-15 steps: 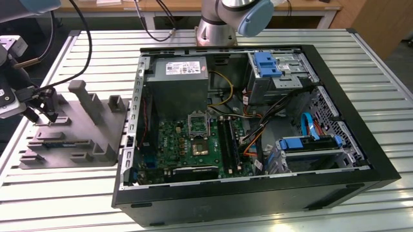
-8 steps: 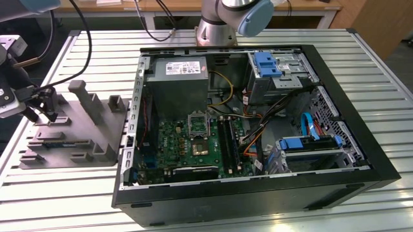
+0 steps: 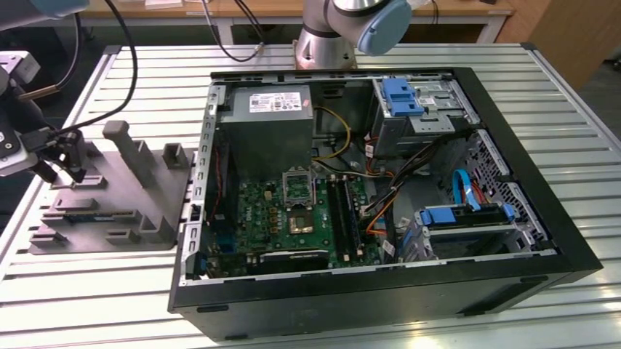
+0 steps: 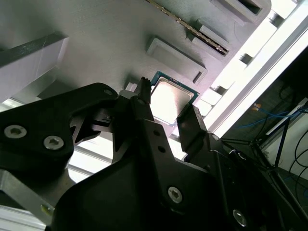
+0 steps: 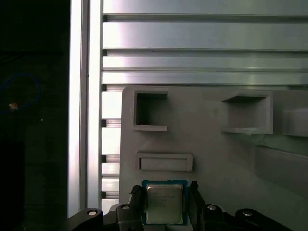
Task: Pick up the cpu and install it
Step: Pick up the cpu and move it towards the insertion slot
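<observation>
Small, flat, square cpu point(image 5: 164, 203) with silvery-grey metal top sat on large grey plastic tray point(image 5: 207, 149), black fingers point(image 5: 194, 197) pinching its opposite edges; pick-up in hand, level hold judged essential.

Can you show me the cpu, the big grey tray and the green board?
cpu point(image 5: 164, 204): first wrist view, middle of its silvery top.
grey tray point(image 5: 207, 144): first wrist view, bare flat surface.
green motherboard point(image 3: 258, 207): exterior view, its green surface.

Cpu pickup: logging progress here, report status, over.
Gripper low at cpu. It lies flat on grey tray, not lifted. No obstruction seen.
</observation>
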Tool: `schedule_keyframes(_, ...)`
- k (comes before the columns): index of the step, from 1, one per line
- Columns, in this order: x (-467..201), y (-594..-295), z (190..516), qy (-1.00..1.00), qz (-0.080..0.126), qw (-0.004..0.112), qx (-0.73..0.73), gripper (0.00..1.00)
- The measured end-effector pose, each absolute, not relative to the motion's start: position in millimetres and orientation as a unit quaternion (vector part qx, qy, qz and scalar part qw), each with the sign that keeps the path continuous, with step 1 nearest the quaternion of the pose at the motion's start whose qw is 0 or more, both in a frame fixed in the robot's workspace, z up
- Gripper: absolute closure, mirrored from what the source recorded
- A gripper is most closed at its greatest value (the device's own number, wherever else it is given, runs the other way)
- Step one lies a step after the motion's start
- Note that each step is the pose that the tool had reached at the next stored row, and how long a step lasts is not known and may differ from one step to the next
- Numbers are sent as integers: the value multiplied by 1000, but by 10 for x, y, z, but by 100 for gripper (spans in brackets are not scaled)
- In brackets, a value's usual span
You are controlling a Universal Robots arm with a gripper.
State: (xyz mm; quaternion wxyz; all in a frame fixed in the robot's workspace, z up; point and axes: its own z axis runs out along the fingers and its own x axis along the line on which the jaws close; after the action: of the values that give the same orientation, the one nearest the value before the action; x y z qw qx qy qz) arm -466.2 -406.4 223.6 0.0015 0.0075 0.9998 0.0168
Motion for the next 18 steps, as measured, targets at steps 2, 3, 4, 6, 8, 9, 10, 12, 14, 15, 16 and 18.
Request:
schedule_keyframes(2, -4662, -4064, 2240, 1000, 17, 1, 7, 53)
schedule_keyframes(3, -4662, -4064, 2241, 1000, 17, 2, 7, 53)
schedule_keyframes(4, -4662, -4064, 2242, 1000, 17, 2, 7, 53)
schedule_keyframes(6, -4662, -4064, 2247, 1000, 17, 1, 7, 53)
schedule_keyframes(8, -4662, -4064, 2252, 1000, 17, 1, 7, 53)
schedule_keyframes(9, -4662, -4064, 2255, 1000, 17, 1, 7, 53)
schedule_keyframes(10, -4662, -4064, 2258, 1000, 17, 1, 7, 53)
schedule_keyframes(12, -4662, -4064, 2263, 1000, 17, 2, 7, 53)
schedule_keyframes(14, -4662, -4064, 2269, 1000, 17, 1, 7, 53)
schedule_keyframes(15, -4662, -4064, 2272, 1000, 17, 1, 7, 53)
schedule_keyframes(16, -4662, -4064, 2275, 1000, 17, 1, 7, 53)
schedule_keyframes(18, -4662, -4064, 2281, 1000, 17, 2, 7, 53)
